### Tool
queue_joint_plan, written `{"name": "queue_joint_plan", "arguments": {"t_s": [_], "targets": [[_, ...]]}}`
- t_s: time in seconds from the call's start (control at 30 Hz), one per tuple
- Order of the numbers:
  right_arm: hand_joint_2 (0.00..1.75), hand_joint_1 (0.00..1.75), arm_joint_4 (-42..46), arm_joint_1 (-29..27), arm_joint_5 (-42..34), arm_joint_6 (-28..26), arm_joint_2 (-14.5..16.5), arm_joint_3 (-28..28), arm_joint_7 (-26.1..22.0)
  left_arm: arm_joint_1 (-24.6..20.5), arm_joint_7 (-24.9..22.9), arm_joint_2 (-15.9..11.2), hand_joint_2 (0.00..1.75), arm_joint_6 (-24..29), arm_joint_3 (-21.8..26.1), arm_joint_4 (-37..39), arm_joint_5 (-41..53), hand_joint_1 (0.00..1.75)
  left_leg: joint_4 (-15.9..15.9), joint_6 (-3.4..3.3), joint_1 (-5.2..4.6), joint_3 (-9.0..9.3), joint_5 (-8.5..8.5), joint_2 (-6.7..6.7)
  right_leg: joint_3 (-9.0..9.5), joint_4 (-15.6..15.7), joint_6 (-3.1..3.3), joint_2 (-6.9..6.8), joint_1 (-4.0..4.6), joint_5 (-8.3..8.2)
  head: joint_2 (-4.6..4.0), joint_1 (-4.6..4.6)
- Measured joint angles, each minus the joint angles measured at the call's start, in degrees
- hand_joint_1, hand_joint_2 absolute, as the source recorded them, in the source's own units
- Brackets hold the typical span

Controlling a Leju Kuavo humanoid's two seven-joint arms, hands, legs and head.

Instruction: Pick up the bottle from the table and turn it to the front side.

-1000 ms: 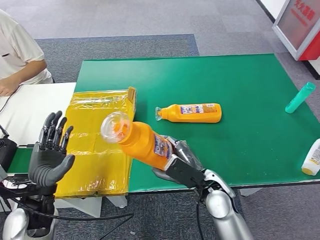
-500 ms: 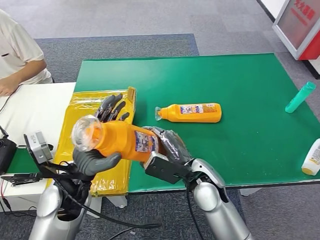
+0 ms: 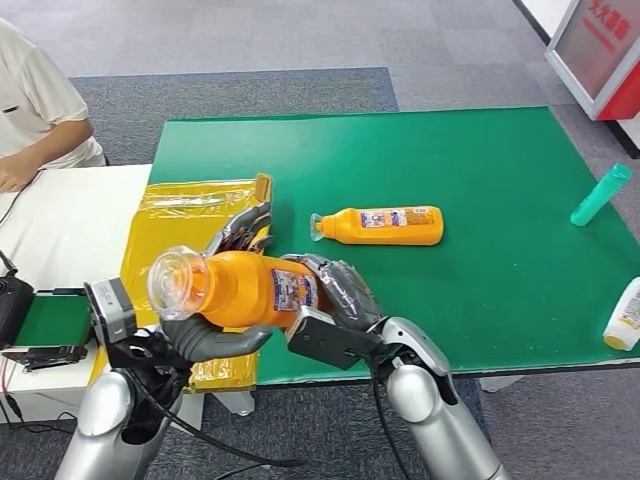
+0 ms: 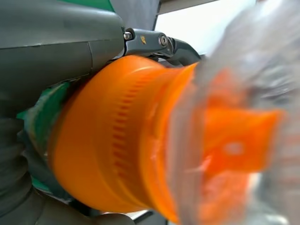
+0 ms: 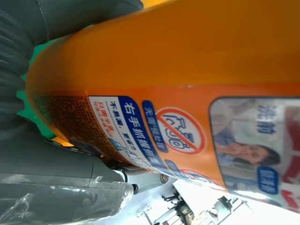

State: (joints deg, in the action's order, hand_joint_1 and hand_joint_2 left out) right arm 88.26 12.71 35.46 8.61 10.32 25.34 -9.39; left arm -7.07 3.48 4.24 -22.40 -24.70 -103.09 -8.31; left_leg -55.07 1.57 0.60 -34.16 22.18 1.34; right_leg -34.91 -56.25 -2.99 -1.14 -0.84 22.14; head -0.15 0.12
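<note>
I hold the orange bottle (image 3: 249,288) level above the tabletop (image 3: 483,180), my right robot hand (image 3: 343,295) wrapping its base, my left robot hand (image 3: 219,335) cupping its neck.

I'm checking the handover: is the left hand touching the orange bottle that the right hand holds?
Touching. In the head view the left hand cradles the orange bottle near its neck, thumb under, fingers behind; the right hand grips its base.
</note>
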Motion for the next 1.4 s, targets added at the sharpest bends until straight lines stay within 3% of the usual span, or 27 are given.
{"name": "queue_joint_plan", "arguments": {"t_s": [0.43, 0.57, 1.07, 1.2, 1.4], "targets": [[1.75, 1.75, 3.0, -0.4, 0.7, -0.1, -1.2, -0.1, 1.0, 0.5, 1.7, -1.6, 1.75, 1.5, -1.2, 0.0, 12.5, 0.00, 0.0, -0.01, 0.00, -0.02, 0.01, 0.00, 0.00, 0.0, 0.00, -0.01, 0.00, 0.00, 0.00, 0.01], [1.75, 1.75, 3.8, -0.5, 0.8, -0.1, -1.5, -0.2, 1.2, 0.7, 1.9, -1.6, 1.75, 1.5, -1.4, -0.1, 12.7, 1.74, 0.0, -0.01, 0.00, -0.03, 0.00, 0.00, 0.00, 0.0, 0.00, 0.00, 0.00, 0.00, 0.00, 0.01], [1.75, 1.75, 5.4, -1.7, -0.3, 0.1, -1.7, -0.3, 1.5, 0.9, 2.7, -1.6, 1.75, 1.8, -1.3, -0.8, 13.3, 1.75, 0.0, -0.01, 0.00, -0.04, 0.00, 0.00, 0.00, 0.0, 0.00, -0.01, 0.00, 0.00, 0.00, 0.01], [1.75, 0.00, 5.9, -1.8, -2.2, 0.7, -1.7, -0.4, 2.4, 1.1, 2.9, -1.5, 1.75, 2.7, -1.3, -1.2, 14.4, 1.75, 0.0, -0.01, 0.00, -0.03, 0.00, 0.00, 0.00, 0.0, 0.00, -0.01, 0.00, 0.00, 0.00, 0.01], [1.75, 0.00, 5.9, -1.8, -7.2, 1.3, -1.7, -2.1, 3.6, 2.2, 2.8, -0.6, 1.75, 6.3, -1.2, -2.3, 21.3, 1.75, 0.0, -0.01, 0.00, -0.03, 0.00, 0.00, 0.00, 0.0, -0.01, -0.01, 0.00, 0.00, 0.00, 0.01]]}}
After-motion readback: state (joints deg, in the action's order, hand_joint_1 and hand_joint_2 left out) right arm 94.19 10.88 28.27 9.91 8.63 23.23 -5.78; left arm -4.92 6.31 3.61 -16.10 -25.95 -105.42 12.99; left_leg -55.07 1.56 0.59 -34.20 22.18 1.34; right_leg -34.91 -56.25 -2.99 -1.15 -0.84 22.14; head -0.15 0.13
